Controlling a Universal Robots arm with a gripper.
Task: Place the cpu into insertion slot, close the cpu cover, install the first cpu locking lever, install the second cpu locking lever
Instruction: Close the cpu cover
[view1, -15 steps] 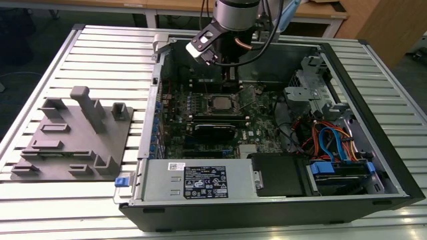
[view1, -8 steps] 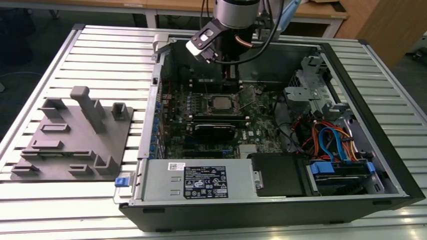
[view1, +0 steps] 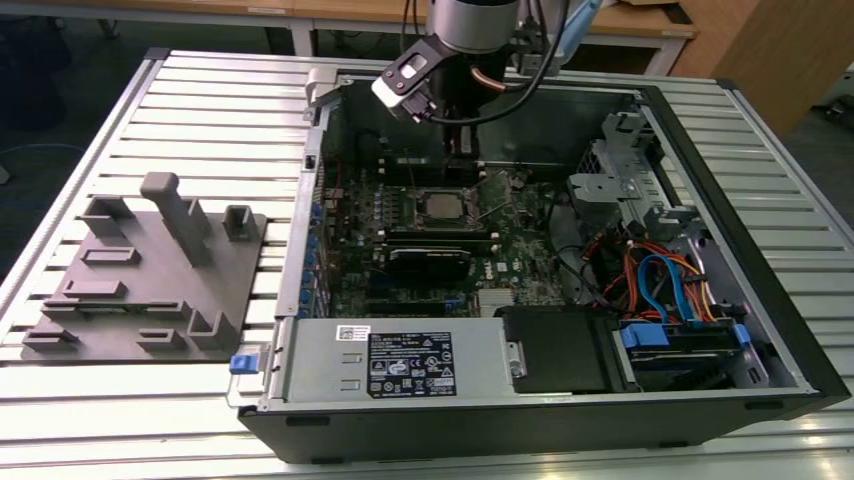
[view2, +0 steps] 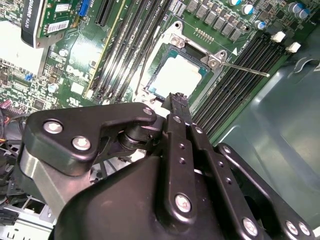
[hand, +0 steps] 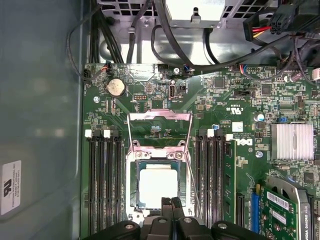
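The cpu (hand: 158, 186) lies flat in the insertion slot (hand: 134, 186) of the green motherboard, its silver-grey top showing in both wrist views (view2: 177, 80) and in the exterior view (view1: 441, 206). The cpu cover (hand: 160, 115) is swung open, away from the socket, as a thin silvery frame. A thin locking lever (view2: 245, 69) sticks out sideways from the socket corner, unlatched. My gripper (hand: 171, 202) hangs just above the socket's edge, beside the chip. Its fingers (view2: 175, 100) are pressed together and shut on nothing. In the exterior view the gripper (view1: 461, 150) reaches down into the open case.
Long black memory slots (hand: 105, 185) flank the socket on both sides. A black block (view1: 427, 262) sits just in front of it. The case walls, a drive cage (view1: 607, 190), coloured cables (view1: 661, 285) and the power supply (view1: 387, 362) surround the board. A grey fixture (view1: 147, 270) stands on the table.
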